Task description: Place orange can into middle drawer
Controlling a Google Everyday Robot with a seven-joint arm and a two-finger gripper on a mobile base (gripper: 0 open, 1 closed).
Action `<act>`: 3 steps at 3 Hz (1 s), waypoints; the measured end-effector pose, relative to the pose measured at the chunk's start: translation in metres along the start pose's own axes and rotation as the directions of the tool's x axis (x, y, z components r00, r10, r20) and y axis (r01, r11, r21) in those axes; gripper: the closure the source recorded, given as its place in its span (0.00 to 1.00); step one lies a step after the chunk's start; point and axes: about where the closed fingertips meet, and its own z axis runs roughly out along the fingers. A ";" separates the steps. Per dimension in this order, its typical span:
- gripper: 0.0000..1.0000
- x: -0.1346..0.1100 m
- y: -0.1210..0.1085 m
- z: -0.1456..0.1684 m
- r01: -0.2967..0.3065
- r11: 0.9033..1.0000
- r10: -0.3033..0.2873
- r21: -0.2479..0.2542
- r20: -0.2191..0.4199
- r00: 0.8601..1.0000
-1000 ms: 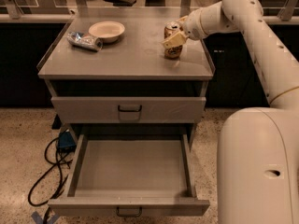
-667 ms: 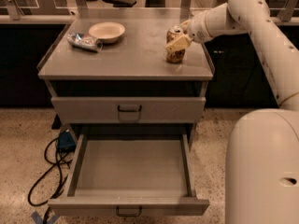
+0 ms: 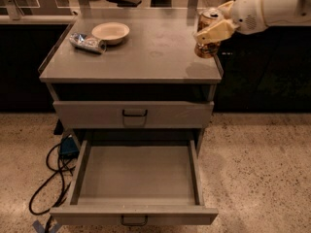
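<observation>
The orange can is orange-brown with a silver top. It hangs tilted in the air over the right edge of the cabinet top, casting a shadow below it. My gripper comes in from the upper right on the white arm and is shut on the can, with one pale finger across its front. The middle drawer is pulled open at the bottom of the view, below and to the left of the can. Its grey floor holds nothing, and its dark loop handle is on the front.
A pale bowl and a shiny silver-and-blue packet lie at the back left of the cabinet top. A closed drawer sits above the open one. A black cable and a blue box lie on the speckled floor at left.
The can has been lifted off the cabinet top and carried up and to the right in the gripper. The drawer stays open.
</observation>
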 end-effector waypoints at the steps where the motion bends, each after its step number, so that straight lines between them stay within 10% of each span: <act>1: 1.00 -0.012 0.071 -0.051 -0.004 0.999 0.003 -0.053 -0.023 1.000; 3: 1.00 0.012 0.093 -0.041 -0.034 0.995 0.028 -0.092 -0.067 0.997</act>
